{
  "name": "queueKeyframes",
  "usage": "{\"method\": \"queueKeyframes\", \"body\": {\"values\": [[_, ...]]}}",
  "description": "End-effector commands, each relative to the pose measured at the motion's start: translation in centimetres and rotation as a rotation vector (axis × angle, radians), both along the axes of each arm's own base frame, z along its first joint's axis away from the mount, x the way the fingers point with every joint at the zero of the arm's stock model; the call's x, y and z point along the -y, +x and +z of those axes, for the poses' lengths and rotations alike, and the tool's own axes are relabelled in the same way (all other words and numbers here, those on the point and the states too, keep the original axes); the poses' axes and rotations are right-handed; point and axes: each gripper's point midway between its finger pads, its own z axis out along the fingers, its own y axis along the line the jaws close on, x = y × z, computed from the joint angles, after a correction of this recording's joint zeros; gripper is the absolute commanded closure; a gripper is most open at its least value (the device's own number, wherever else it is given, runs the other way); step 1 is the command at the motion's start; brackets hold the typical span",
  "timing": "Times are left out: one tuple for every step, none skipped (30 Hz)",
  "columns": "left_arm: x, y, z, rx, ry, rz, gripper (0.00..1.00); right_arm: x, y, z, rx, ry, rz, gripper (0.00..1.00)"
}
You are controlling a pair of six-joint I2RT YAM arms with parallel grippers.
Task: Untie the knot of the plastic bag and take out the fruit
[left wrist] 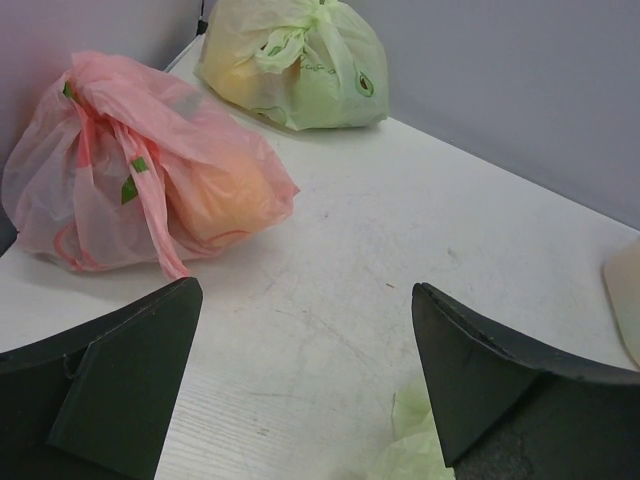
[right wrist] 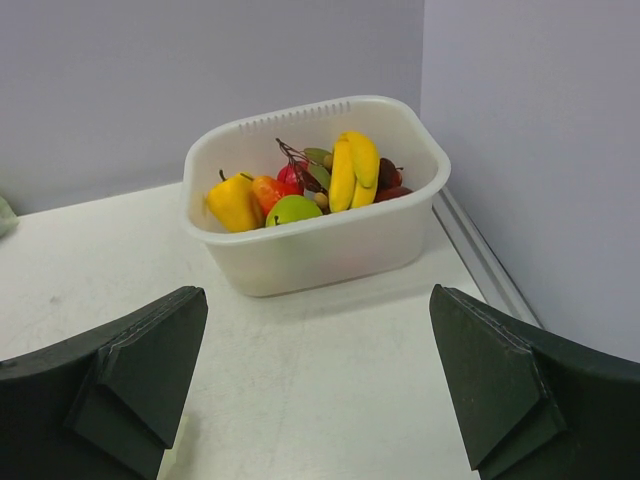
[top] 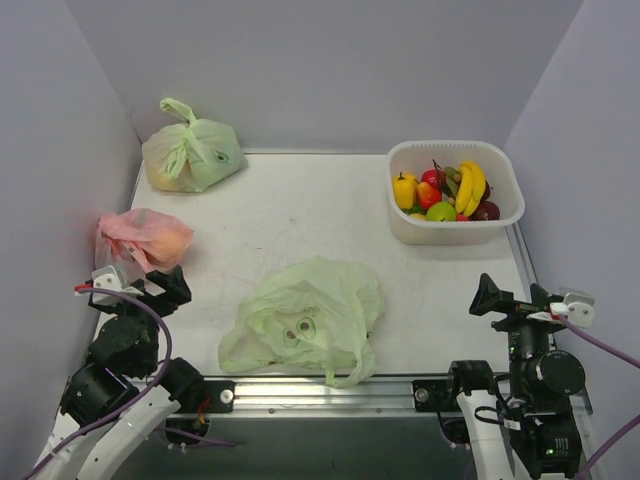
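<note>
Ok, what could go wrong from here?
The limp green bag lies against the front rail between the arms; either arm swinging in could snag it and drag it off. The pink bag sits close to the open left jaws, so a careless move may knock it.

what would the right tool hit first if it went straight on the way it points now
The right tool would likely meet the back wall first, passing above the white tub.
</note>
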Motion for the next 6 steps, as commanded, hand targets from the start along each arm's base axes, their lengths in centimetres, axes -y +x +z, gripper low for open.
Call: {"method": "queueKeyframes", "body": {"values": [[-0.34,0.14,-0.02,-0.008,0.003,0.031,0.03,-0.11,0.21,0.44,0.017,-0.011,0.009,0.00],[-0.31,0.15,-0.03,-0.007,0.001,0.029,0.03,-0.11,0.21,0.44,0.017,-0.013,0.009,0.00],[-0.32,0.18,-0.11,-0.009,0.003,0.031,0.03,-0.13,0.24,0.42,0.016,-0.013,0.010,0.00],[-0.22,0.20,-0.18,-0.010,0.003,0.026,0.02,-0.14,0.34,0.40,0.011,-0.013,0.010,0.00],[-0.14,0.28,-0.39,-0.016,0.009,0.025,0.02,-0.16,0.43,0.34,0.006,-0.015,0.012,0.00],[-0.05,0.34,-0.50,-0.019,0.011,0.022,0.03,-0.23,0.48,0.44,0.008,-0.012,0.015,0.00]]}}
